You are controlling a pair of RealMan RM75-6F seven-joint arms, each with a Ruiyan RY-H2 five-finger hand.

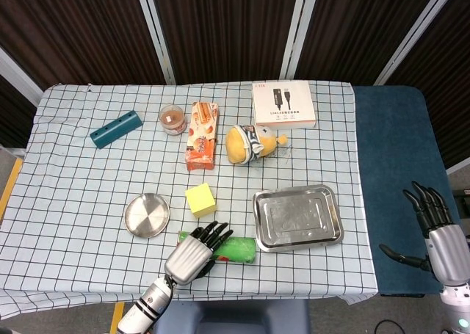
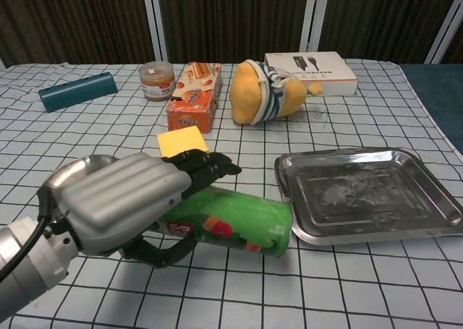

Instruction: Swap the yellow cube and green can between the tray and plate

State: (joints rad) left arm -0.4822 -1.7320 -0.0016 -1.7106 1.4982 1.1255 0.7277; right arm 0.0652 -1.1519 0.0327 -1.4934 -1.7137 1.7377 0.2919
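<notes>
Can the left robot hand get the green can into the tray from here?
Probably yes. The left robot hand is open over the green can lying on its side just left of the empty steel tray, and nothing stands between them. The yellow cube sits further back, out of the way.

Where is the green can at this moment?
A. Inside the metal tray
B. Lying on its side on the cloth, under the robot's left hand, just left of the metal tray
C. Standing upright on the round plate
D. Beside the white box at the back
B: the green can lies sideways on the checked cloth with the left hand over it, beside the empty tray, not in it.
</notes>
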